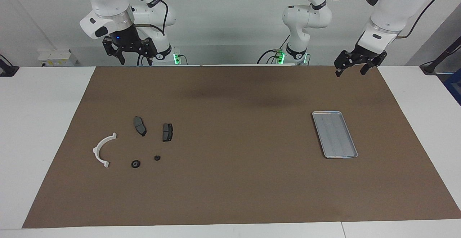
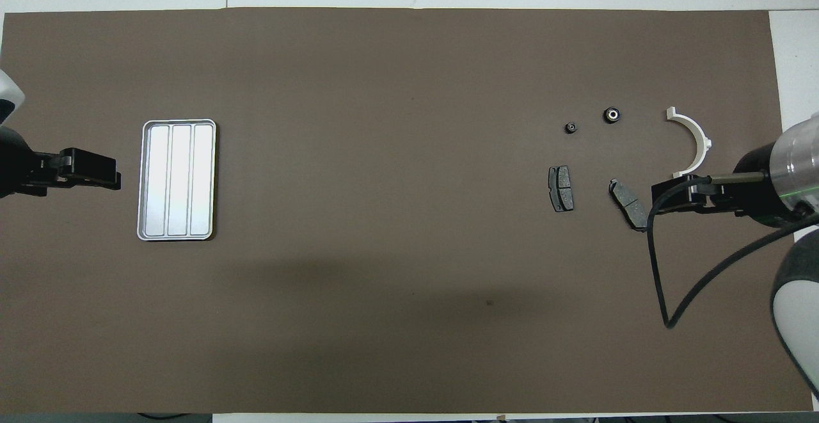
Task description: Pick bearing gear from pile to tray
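Tools [image 1: 130, 54] aloft, tray [image 1: 334, 134] bare

Both arms are cut off by the overhead view's edges. Beside the right gripper's fingers [image 2: 668, 191], one brake pad [image 2: 629, 204] end is visible; the two black round pieces [image 2: 612, 114] are too small to identify

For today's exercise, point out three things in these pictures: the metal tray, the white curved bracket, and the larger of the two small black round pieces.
Metal tray [image 2: 146, 180]: overhead view, on its raised rim.
White curved bracket [image 1: 99, 146]: facing view, middle of its arc.
Larger black round piece [image 1: 135, 164]: facing view, on its dark ring.
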Motion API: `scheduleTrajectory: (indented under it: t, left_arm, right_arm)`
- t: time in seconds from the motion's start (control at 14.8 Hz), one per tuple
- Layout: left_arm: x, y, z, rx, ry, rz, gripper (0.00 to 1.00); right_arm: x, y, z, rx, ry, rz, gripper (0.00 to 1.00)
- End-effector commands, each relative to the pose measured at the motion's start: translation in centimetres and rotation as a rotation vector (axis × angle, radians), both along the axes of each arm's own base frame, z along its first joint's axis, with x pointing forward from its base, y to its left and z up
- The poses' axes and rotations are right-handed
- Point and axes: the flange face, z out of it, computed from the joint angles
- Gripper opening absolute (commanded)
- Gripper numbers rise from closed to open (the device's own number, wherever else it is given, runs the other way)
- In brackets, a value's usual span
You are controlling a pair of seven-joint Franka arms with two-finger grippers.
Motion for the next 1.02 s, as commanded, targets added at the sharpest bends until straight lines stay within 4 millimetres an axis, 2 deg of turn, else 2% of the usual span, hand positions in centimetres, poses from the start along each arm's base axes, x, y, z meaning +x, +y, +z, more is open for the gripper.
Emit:
scheduleTrajectory:
  t: [0.0, 0.41, 0.68, 0.81, 0.95]
  left_arm:
    - [-0.3, 0.1, 0.0, -0.005, 0.006, 0.004, 1.00]
    - [-0.3, 0.1, 0.0, -0.005, 0.006, 0.004, 1.00]
    - [-0.3, 0.1, 0.0, -0.005, 0.004, 0.004, 1.00]
    - [-0.3, 0.1, 0.0, -0.005, 0.004, 0.004, 1.00]
    - [-0.3, 0.1, 0.0, -0.005, 0.004, 0.004, 1.00]
  right_arm:
    - [-0.4, -0.4, 0.2, 0.027, 0.002, -0.002, 1.00]
    - [-0.5, -0.5, 0.1, 0.025, -0.002, -0.001, 1.00]
    - [-0.4, -1.1, -0.9, 0.026, 0.009, -0.012, 1.00]
    - [0.5, -1.0, -2.7, 0.030, -0.035, -0.014, 1.00]
    - [2.1, -1.0, -5.9, 0.036, -0.056, -0.018, 1.00]
